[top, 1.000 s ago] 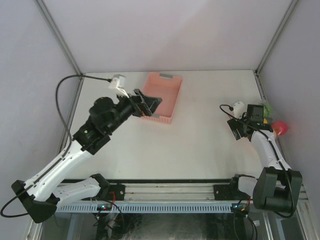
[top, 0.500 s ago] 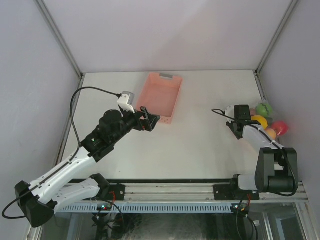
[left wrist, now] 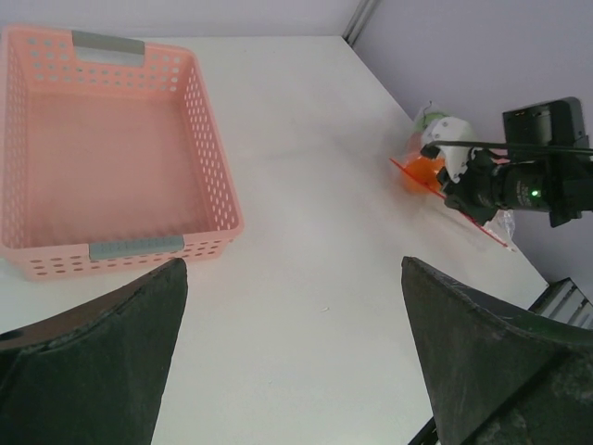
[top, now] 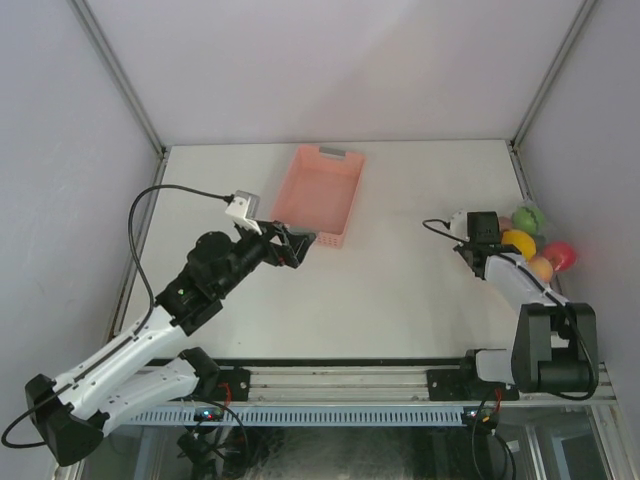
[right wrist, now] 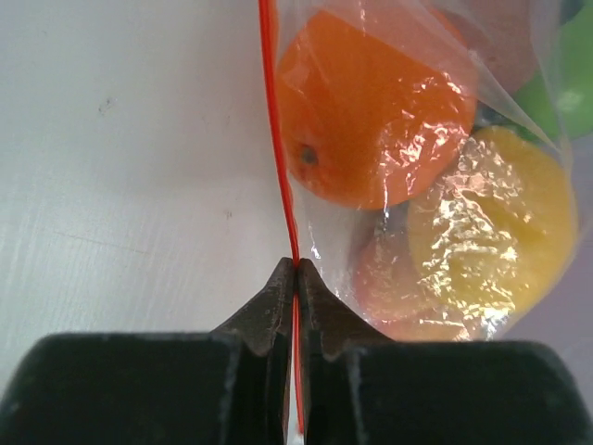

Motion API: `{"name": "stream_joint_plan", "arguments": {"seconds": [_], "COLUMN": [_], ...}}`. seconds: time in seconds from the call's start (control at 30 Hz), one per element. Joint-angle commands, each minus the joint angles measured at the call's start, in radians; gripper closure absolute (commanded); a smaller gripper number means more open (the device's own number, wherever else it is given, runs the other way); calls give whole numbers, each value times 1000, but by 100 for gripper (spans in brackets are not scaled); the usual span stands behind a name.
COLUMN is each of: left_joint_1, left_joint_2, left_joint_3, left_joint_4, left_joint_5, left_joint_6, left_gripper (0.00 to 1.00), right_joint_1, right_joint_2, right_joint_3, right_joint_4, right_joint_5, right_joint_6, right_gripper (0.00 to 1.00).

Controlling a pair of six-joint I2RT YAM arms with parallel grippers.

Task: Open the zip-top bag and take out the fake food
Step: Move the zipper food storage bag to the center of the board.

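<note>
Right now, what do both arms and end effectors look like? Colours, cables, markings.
Both arms are white links with black joints and black bases. The left arm carries a white camera box with a black cable looping off it. The left end effector and right end effector have dark tapered fingers. The right arm shows a green light.

Table: you have a flat white matte tabletop point(top: 400, 280) under and between the left gripper point(left wrist: 292, 264) and the right gripper point(right wrist: 296, 269).
Walls: plain pale grey panels point(top: 330, 70) stand beyond both grippers.
Frame: slim grey metal posts point(top: 117, 75) mark the far corners.
Rail: a ribbed aluminium rail point(top: 340, 383) runs behind them.
Light: soft and even.
</note>
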Motion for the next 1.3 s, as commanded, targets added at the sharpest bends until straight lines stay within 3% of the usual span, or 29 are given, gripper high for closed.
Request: {"name": "stream_joint_plan", "arguments": {"seconds": [0.0,0.4,0.6,0.77,0.97,1.27], "left_joint_1": [3,3,-14,-24,-26,-26], "left_joint_2": [-52,-83,-19,65,141,264], "left_joint_3": [-57,-239,-244,-220,-191,-178], "left_joint_4": [98,493,525,544,546,522], "left_joint_5": [12,257,247,190,144,89], "left_joint_6": [59,152,140,7,-146,-488], "left_gripper": [0,0,4,10,24,28], "right_joint_1": [21,110,171,210,234,229], "right_joint_2": [-127,-329,-335,-294,-229,-212], "right_joint_3": [11,55,96,155,230,222], "right_joint_4": [27,-25,-50,-68,-83,-96], "right_joint_5": [-83,-477,-645,-761,-943,-1036], "right_joint_6": [15,34,58,93,134,209], "right_gripper": [100,100,100,100,100,100]}}
